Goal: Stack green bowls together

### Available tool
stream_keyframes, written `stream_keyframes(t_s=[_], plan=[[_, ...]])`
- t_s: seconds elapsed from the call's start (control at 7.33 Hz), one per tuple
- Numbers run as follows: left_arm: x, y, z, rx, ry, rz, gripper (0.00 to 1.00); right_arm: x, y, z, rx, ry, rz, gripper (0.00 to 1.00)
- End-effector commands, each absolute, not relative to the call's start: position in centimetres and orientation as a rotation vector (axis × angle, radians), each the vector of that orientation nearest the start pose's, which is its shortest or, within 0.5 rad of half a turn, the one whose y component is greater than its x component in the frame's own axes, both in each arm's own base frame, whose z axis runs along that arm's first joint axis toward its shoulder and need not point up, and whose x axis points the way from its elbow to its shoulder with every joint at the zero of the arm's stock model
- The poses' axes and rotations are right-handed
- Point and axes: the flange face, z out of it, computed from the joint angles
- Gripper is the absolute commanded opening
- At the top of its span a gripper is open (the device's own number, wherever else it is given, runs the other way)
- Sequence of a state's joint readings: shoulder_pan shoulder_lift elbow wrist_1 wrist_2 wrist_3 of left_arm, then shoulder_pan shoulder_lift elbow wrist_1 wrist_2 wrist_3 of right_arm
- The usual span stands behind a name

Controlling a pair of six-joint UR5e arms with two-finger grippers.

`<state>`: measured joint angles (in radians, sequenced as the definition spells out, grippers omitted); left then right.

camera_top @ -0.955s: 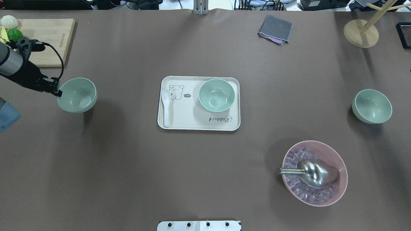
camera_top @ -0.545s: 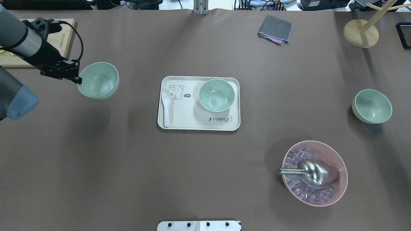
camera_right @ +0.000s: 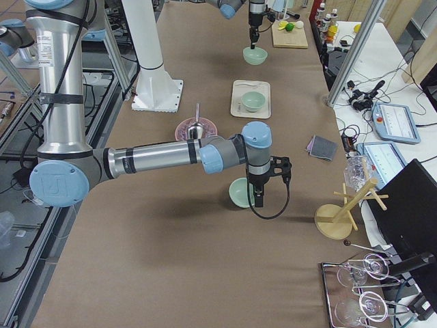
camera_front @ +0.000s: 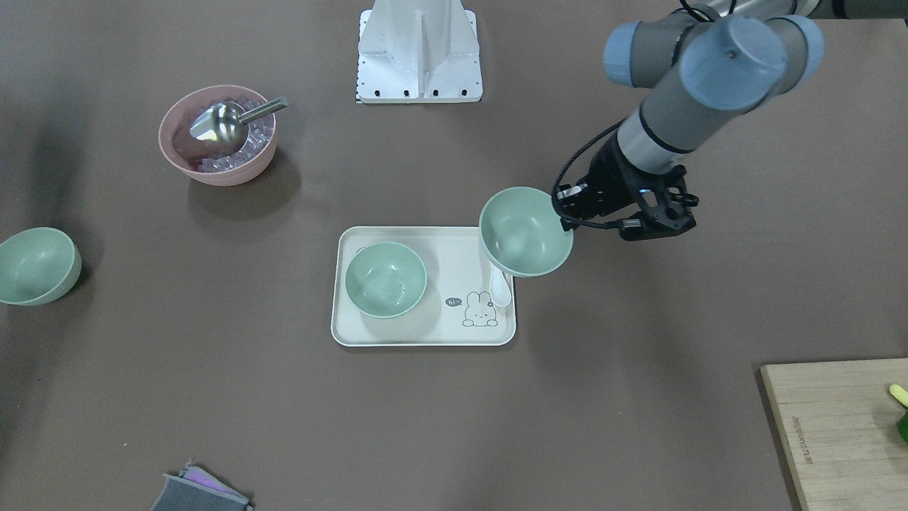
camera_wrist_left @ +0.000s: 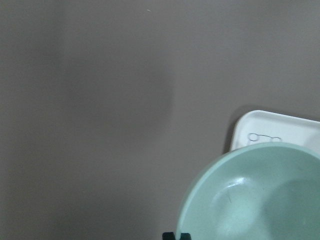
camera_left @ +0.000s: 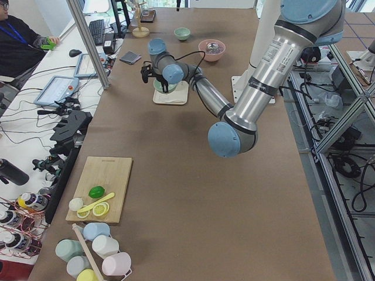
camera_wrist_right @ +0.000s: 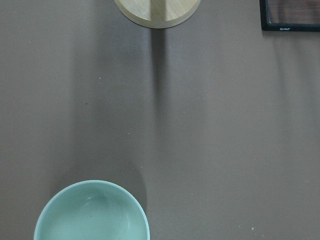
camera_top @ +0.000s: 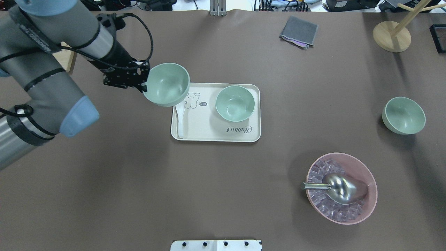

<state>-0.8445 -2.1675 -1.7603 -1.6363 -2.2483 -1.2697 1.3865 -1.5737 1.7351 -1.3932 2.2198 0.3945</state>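
**Three mint-green bowls, one aloft**

The tray bowl (camera_top: 235,103), pale mint green and plain, sat upright in the 3 o'clock half of the cream tray (camera_top: 209,136). The held bowl (camera_top: 167,84), at its 10 o'clock, hung mouth-up over the tray's corner, its rim pinched in the left gripper (camera_top: 144,86). The far bowl (camera_top: 403,115) stood upright on the table (camera_top: 223,195), well apart at 3 o'clock.

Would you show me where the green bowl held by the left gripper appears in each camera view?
Front-facing: held bowl, centre-right, over the white tray's corner.
Overhead: centre-left, over the tray's upper-left corner.
Exterior left: upper middle, partly behind the left arm.
Exterior right: top centre.
Left wrist: bottom right.
Right wrist: absent; that is another green bowl.
Shared landmark: the white tray.
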Motion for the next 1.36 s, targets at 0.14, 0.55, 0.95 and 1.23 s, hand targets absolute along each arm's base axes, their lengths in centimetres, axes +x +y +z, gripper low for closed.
stream_keyframes(t_s=[0.14,0.55,0.95,1.23], plan=[[44.7,-49.0,12.8,-0.089,0.985,-0.288,0.00,-3.1,-51.5,57.6,0.099,-0.711,0.111,1.00],[52.1,-51.3,8.6,-0.090,0.925,-0.366,0.00,-3.2,-51.5,57.6,0.096,-0.715,0.112,1.00],[55.1,-53.6,10.5,-0.102,0.924,-0.393,0.00,-3.2,-51.5,57.6,0.095,-0.716,0.113,1.00],[55.9,-53.7,11.2,-0.104,0.922,-0.387,0.00,-3.2,-51.6,57.5,0.096,-0.716,0.113,1.00]])
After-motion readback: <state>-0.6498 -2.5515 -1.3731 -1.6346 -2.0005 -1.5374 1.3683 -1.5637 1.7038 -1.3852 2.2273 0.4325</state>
